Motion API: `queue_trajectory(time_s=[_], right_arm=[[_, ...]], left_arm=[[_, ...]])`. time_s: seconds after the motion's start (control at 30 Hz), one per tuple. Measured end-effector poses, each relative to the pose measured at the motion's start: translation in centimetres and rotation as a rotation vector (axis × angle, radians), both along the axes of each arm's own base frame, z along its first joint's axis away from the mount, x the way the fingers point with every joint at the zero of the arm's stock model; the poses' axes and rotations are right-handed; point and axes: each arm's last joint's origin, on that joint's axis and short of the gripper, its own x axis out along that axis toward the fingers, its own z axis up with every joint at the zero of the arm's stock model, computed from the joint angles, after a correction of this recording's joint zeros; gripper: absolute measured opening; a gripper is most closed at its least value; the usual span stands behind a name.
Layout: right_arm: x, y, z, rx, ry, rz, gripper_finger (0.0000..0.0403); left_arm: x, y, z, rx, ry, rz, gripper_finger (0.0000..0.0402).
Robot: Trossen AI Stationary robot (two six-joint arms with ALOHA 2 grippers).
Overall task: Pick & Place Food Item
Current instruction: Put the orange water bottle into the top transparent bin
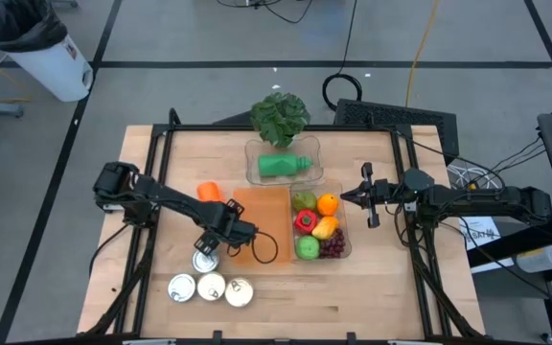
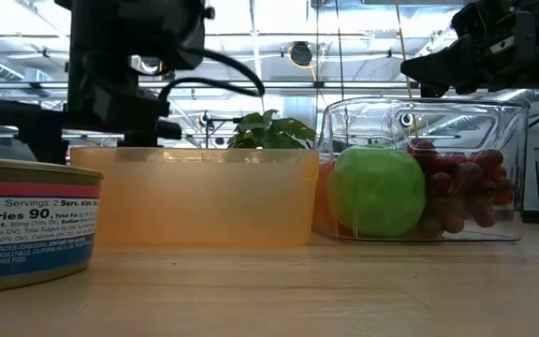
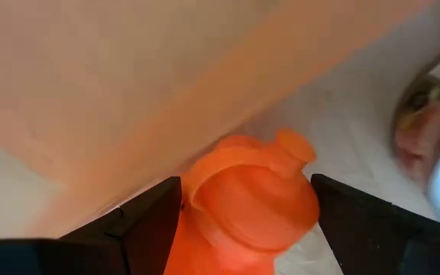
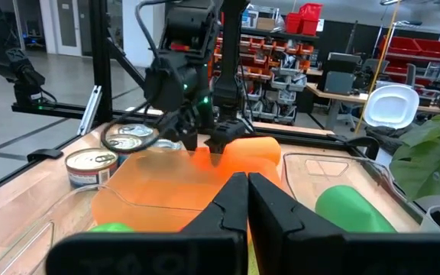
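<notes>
My left gripper (image 1: pixel 228 238) points down at the left wall of a translucent orange bin (image 1: pixel 266 216), part open at a small orange bottle (image 3: pixel 250 206). The high view shows that bottle just beyond the gripper. The right wrist view shows the left gripper (image 4: pixel 205 149) over the bin (image 4: pixel 159 191). My right gripper (image 1: pixel 350 197) hovers shut by the right rim of a clear bin of fruit (image 1: pixel 345 251), touching nothing; its fingers meet in its own view (image 4: pixel 247 187). My left gripper sees the orange bottle between its two open fingers, one finger (image 3: pixel 155 221) and the other (image 3: pixel 357 221) lying on opposite sides of the body (image 3: pixel 197 206) just behind the cap. The bottle is on its side. Whether the bottle is lifted clear, I cannot tell.
A can (image 1: pixel 204 260) sits right beside the left gripper, and three more (image 1: pixel 209 287) stand nearer the near edge. The orange bottle (image 1: pixel 209 192) lies left of the bin. A clear bin with a green bottle (image 1: pixel 283 165) and a leafy plant (image 1: pixel 279 115) stand at the far side.
</notes>
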Motion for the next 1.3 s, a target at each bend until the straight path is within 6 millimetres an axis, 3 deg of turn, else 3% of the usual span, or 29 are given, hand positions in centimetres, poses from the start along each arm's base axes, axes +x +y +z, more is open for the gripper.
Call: queue_trajectory(time_s=[0.83,0.93,1.13,1.3], right_arm=[[0.0,0.0,0.0,0.0,0.0,0.0,0.0],[0.0,0.0,0.0,0.0,0.0,0.0,0.0],[0.0,0.0,0.0,0.0,0.001,0.0,0.0],[0.0,0.0,0.0,0.0,0.001,0.0,0.0]], left_arm=[[0.6,3.5,-0.4,0.059,0.045,-0.096,0.0298],[0.6,4.0,-0.4,0.058,0.044,-0.074,0.0283],[0.7,5.0,-0.4,0.058,0.029,0.026,0.0215],[1.3,5.7,-0.4,0.047,-0.056,0.192,0.0214]])
